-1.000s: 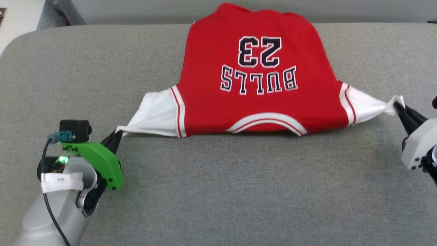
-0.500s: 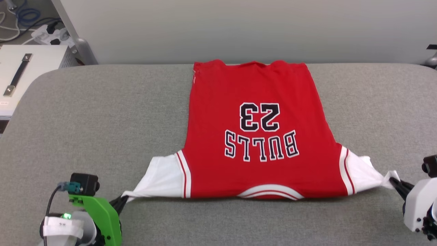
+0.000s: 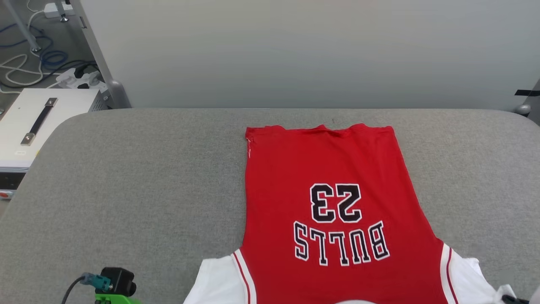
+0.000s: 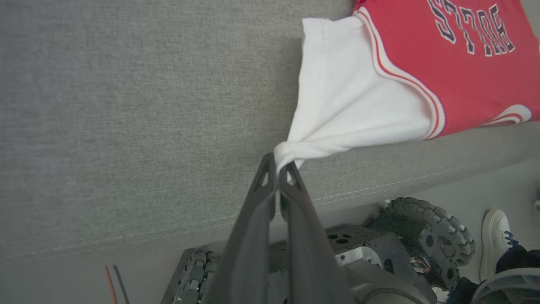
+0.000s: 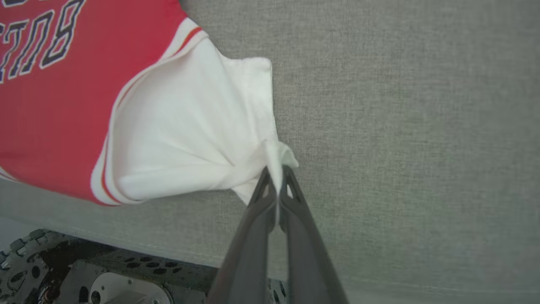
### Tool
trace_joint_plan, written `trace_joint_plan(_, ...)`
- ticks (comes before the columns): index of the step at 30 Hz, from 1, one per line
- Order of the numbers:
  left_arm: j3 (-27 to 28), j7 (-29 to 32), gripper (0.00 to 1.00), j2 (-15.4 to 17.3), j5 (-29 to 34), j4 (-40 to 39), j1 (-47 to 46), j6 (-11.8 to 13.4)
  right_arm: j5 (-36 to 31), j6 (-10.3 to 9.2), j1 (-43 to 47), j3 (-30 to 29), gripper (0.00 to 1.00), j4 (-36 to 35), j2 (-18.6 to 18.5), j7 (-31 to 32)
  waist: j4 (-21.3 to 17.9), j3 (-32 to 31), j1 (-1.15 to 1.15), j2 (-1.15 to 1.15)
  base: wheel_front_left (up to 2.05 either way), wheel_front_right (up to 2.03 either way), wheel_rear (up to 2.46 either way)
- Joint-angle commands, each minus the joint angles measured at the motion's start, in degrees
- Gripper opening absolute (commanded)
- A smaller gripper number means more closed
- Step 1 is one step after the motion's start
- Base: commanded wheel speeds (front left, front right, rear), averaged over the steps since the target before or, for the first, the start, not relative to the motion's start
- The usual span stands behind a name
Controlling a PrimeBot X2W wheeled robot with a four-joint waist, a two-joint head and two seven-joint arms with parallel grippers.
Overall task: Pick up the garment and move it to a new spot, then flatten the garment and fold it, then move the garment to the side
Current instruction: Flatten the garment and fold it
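The garment (image 3: 329, 202), a red jersey with white sleeves, lies flat on the grey table with its "BULLS 23" print facing up and upside down to me. Its hem sits a little short of the table's far edge, and its collar end runs off the bottom of the head view. In the left wrist view my left gripper (image 4: 277, 162) is shut on the bunched tip of one white sleeve (image 4: 337, 105), near the table's front edge. In the right wrist view my right gripper (image 5: 276, 175) is shut on the tip of the other white sleeve (image 5: 190, 135). Both sleeves are pulled taut outward.
The grey padded table (image 3: 126, 190) has bare cloth to the left of the garment. A white box with a black handle (image 3: 38, 122) and floor cables (image 3: 38, 63) lie beyond the left corner. Below the front edge are my wheeled base (image 4: 434, 232) and a person's shoe (image 4: 495, 236).
The head camera has tilted up, so the whole picture has shifted down. The garment has also slid toward me: its hem, once over the far edge, now lies on the table. Both grippers still hold the sleeves.
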Motion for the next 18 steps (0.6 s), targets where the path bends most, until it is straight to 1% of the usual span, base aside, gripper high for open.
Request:
trace_joint_plan(1,0.3,0.8,0.00,1.2,-0.8,-1.1,1.4,0.8,-0.4,-0.47,1.8,-1.1,0.00,-0.5,-0.8,1.2,-0.1,0.0,0.01,0.00,0.00,0.00,0.00)
trace_joint_plan(3,0.4,1.5,0.00,1.7,-1.3,-3.3,2.5,1.5,-1.8,-0.47,3.3,-2.7,0.00,-1.9,-0.9,2.9,-0.2,0.1,0.01,0.00,0.00,0.00,0.00)
trace_joint_plan(5,0.3,2.1,0.00,2.0,-1.7,-5.1,3.4,2.0,-2.6,-0.47,4.4,-4.7,0.00,-3.3,-0.2,4.2,-0.3,0.5,0.01,0.00,0.00,0.00,0.00)
trace_joint_plan(10,0.1,3.1,0.00,2.5,-1.8,-8.6,3.5,2.7,-5.5,-0.47,6.2,-9.8,0.00,-6.6,1.8,7.3,-0.1,1.8,0.01,0.00,0.00,0.00,0.00)
trace_joint_plan(14,-0.3,3.7,0.00,2.7,-1.3,-10.7,2.7,2.6,-7.3,-0.47,6.7,-13.8,0.00,-9.3,3.3,9.8,0.3,3.7,0.01,0.00,0.00,0.00,0.00)
trace_joint_plan(15,-0.6,3.9,0.00,2.8,-0.9,-11.2,2.3,2.6,-7.6,-0.47,6.8,-14.8,0.85,-9.9,3.6,10.4,0.4,4.2,0.01,0.00,0.00,0.00,0.00)
trace_joint_plan(16,-0.9,4.2,0.00,2.9,-0.5,-11.8,2.0,2.5,-7.5,-0.47,7.0,-16.3,1.00,-10.2,4.2,11.9,0.5,4.9,0.01,0.00,0.00,0.00,0.00)
trace_joint_plan(18,-1.3,4.8,0.00,2.8,-0.4,-13.3,1.4,2.5,-7.3,-0.47,6.9,-19.3,1.00,-11.6,4.7,14.7,0.9,6.3,0.01,0.00,0.00,0.00,0.00)
